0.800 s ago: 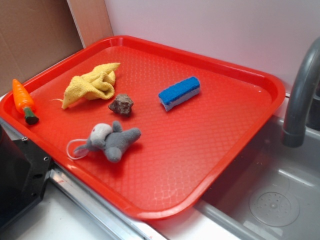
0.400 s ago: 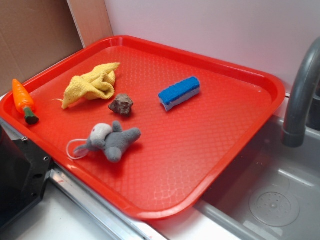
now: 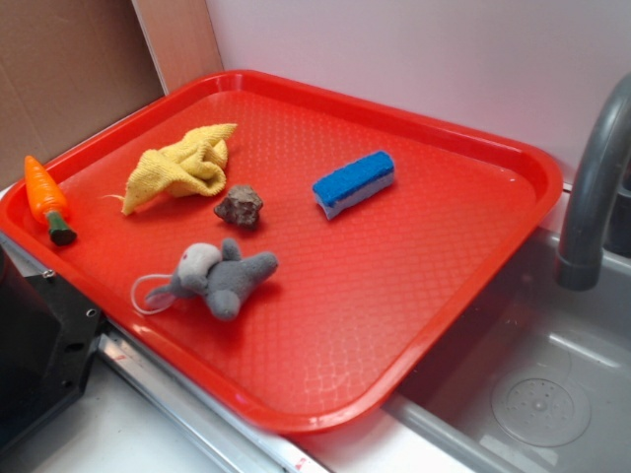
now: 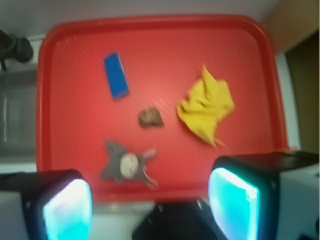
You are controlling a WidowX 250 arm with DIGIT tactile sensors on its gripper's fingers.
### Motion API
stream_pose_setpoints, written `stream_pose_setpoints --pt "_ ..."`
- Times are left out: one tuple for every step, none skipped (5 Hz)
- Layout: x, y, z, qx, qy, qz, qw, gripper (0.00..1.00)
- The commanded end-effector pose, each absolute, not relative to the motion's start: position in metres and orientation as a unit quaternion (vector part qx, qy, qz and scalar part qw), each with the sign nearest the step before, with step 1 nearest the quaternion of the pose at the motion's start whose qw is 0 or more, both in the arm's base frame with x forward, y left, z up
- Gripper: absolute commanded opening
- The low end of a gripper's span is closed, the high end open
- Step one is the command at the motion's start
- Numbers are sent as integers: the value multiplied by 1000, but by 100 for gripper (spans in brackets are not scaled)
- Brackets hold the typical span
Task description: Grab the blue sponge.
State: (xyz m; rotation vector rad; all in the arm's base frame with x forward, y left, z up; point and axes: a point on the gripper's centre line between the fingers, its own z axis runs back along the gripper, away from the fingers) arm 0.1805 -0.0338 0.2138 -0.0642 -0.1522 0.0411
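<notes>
The blue sponge [image 3: 354, 183] lies on the red tray [image 3: 414, 296], right of the brown rock [image 3: 240, 206]. Only the wrist view shows the tool [image 4: 150, 205]: jaws spread wide, empty, above the tray's near edge.

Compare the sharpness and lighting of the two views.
Exterior view: sharp and evenly lit; the blue sponge and grey toy mouse cast only soft, short shadows on the red tray. Wrist view: blurred throughout, the sponge and yellow cloth have smeared edges, and the open gripper's fingers glow cyan, out of focus.
</notes>
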Motion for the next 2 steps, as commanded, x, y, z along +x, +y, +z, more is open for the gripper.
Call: stream_pose_setpoints --pt "246 -46 162 1 -109 25 994 100" --pt "269 -53 131 -16 -109 -30 993 100"
